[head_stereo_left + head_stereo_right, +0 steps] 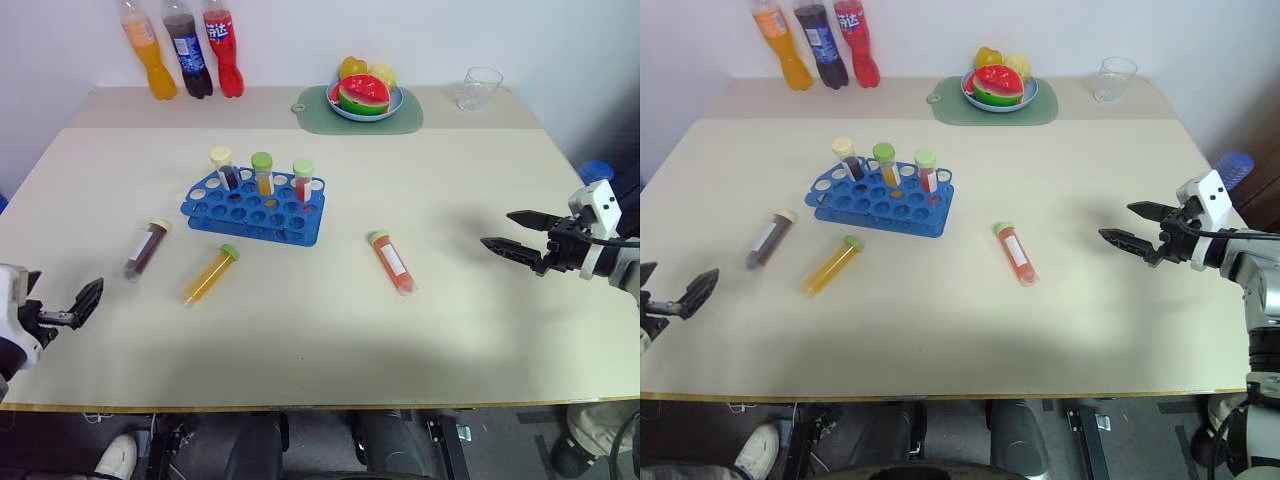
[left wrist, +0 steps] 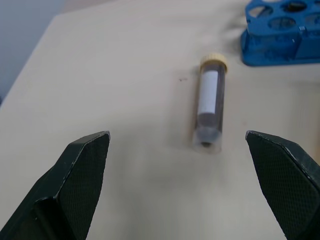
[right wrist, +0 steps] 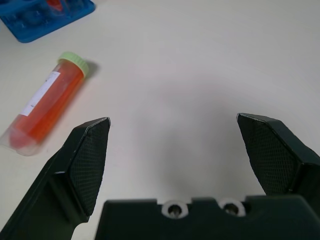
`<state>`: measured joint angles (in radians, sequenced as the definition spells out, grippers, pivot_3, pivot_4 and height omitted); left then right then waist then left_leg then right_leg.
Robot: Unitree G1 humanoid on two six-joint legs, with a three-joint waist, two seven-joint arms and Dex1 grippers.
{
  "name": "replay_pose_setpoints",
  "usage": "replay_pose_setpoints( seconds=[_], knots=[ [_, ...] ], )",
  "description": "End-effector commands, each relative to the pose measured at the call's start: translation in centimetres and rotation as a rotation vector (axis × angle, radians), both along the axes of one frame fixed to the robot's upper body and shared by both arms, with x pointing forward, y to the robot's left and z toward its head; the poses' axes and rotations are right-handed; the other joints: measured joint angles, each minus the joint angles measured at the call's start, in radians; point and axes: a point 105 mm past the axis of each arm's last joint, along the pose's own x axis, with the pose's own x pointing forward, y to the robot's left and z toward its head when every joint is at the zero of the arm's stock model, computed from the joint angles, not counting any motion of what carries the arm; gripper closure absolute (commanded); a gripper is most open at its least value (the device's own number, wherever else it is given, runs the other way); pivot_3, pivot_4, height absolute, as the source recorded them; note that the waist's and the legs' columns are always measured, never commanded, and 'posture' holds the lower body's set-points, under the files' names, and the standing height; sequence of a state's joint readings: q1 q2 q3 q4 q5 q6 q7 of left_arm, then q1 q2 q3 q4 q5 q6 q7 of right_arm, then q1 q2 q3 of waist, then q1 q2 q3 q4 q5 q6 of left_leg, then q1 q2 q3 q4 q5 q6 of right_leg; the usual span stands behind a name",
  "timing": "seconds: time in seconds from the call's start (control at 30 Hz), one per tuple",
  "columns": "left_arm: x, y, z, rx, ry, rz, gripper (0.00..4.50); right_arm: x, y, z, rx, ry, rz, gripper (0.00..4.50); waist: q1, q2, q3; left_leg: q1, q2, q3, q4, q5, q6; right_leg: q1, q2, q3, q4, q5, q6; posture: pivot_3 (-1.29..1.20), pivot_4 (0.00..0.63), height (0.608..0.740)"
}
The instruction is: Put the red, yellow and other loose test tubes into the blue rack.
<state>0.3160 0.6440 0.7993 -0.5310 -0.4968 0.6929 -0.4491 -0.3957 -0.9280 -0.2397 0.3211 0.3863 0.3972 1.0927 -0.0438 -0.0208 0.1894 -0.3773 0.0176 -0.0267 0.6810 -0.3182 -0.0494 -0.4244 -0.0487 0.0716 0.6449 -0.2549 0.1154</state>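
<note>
Now both grippers hang wide open and empty, one at each side of the table [image 1: 470, 330], so it all turns on which tube belongs to which arm. The rack [image 1: 254, 208] sits left of centre with three capped tubes upright along its back row, and three loose tubes lie flat around its near side. The red tube [image 1: 392, 262] lies toward the right, its green cap pointing about 11 o'clock and its tip toward 5, well apart from the right gripper [image 1: 512, 235], which stands out at 3 o'clock from it, fingers aimed back toward table centre. In the right wrist view that tube lies off to one side of the open fingers, not between them, so my read is the right arm must swing across and line up over its long axis before closing. Over on the other side, the left gripper [image 1: 84, 301] waits at the left edge, and the dark tube [image 1: 146, 248] lies up at roughly 2 o'clock from it, cream cap away, rounded end toward the hand; the left wrist view shows it ahead between the spread fingers, but some way off. The yellow tube [image 1: 211, 274] rests between the dark one and the red, cap at 1 o'clock, closer to the left arm.
</note>
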Motion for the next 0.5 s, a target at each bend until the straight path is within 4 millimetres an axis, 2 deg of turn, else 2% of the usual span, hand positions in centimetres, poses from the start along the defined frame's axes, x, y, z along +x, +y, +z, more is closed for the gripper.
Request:
replay_pose_setpoints(
  seconds=[0.03, 0.27, 0.33, 0.43, 0.5],
  knots=[
    [0.2, -0.2, 0.5, 0.016, -0.022, 0.001, 0.03, 0.2, 0.1, 1.3, -0.016, -0.05, 0.004, 0.0, 0.0, 0.0, 0.0, 0.0, 0.0, 0.0, 0.0, 0.0, 0.0, 0.0, 0.0, 0.0, 0.0, 0.0, 0.0, 0.0, 0.15, 0.734],
    [0.8, -0.2, 1.2, 0.009, -0.063, 0.008, 0.03, 1.0, 0.5, 1.4, -0.054, -0.06, -0.026, 0.0, -0.001, 0.0, 0.0, 0.0, 0.0, 0.0, 0.0, 0.0, 0.0, 0.0, 0.0, 0.0, 0.0, 0.0, 0.0, 0.0, 0.15, 0.734],
    [1.1, -0.7, 1.5, 0.009, -0.077, -0.012, 0.03, 1.2, 1.0, 1.8, -0.032, -0.062, -0.026, 0.0, 0.0, 0.0, 0.0, 0.0, 0.0, 0.0, 0.0, 0.0, 0.0, 0.0, 0.0, 0.0, 0.0, 0.0, 0.0, 0.0, 0.15, 0.734],
    [2.0, -2.3, 2.2, -0.002, -0.115, -0.077, 0.03, 1.5, 2.1, 2.4, -0.028, -0.052, -0.029, 0.0, 0.0, 0.0, 0.0, 0.0, 0.0, 0.0, 0.0, 0.0, 0.0, 0.0, 0.0, 0.0, 0.0, 0.0, 0.0, 0.0, 0.15, 0.734],
    [2.9, -4.4, 2.6, -0.023, -0.145, -0.154, 0.03, 1.5, 3.0, 2.4, -0.077, -0.013, -0.03, 0.0, 0.0, 0.0, 0.0, 0.0, 0.0, 0.0, 0.0, 0.0, 0.0, 0.0, 0.0, 0.0, 0.0, 0.0, 0.0, 0.0, 0.15, 0.734]
  ],
)
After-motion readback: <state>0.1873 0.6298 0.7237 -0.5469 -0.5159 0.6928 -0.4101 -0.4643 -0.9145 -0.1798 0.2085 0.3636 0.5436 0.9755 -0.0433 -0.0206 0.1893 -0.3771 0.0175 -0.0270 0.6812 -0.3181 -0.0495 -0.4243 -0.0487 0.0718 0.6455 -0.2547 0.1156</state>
